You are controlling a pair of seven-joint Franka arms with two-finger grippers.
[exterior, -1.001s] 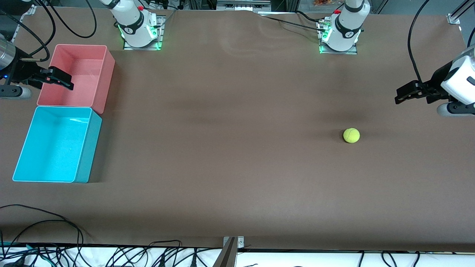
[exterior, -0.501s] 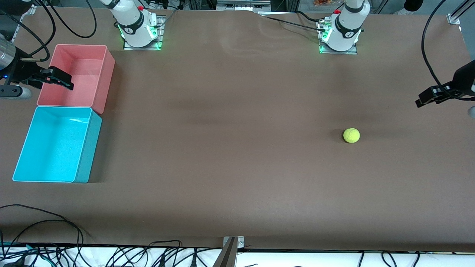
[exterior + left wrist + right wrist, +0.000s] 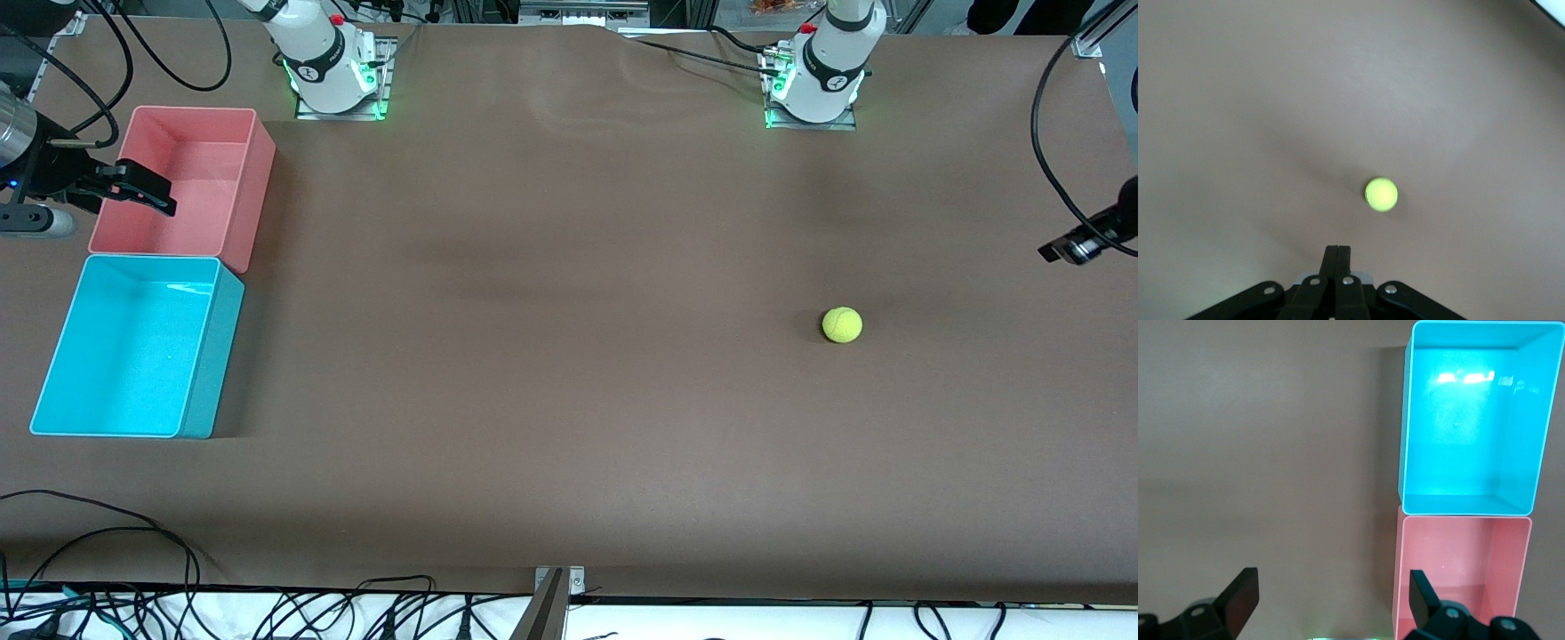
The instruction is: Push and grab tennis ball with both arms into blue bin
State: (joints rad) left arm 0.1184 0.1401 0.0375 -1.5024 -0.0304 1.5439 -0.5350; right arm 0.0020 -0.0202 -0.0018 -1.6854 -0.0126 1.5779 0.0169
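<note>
The yellow-green tennis ball (image 3: 842, 324) rests on the brown table toward the left arm's end, free of both grippers. My left gripper (image 3: 1060, 252) hangs over the table edge at that end, apart from the ball. In the left wrist view its fingers (image 3: 1337, 251) are shut together with nothing between them, and the ball (image 3: 1381, 194) lies ahead of them. The blue bin (image 3: 124, 356) stands empty at the right arm's end. My right gripper (image 3: 164, 197) waits open over the pink bin's outer edge, and its wrist view shows the blue bin (image 3: 1471, 427) ahead of the open right gripper (image 3: 1331, 593).
An empty pink bin (image 3: 187, 173) touches the blue bin, farther from the front camera, and appears in the right wrist view as well (image 3: 1458, 573). Wide bare tabletop (image 3: 533, 311) lies between ball and bins. Cables hang along the table's near edge (image 3: 178, 604).
My left gripper has shut and drawn back toward the left arm's end of the table. The ball and the right arm have not moved.
</note>
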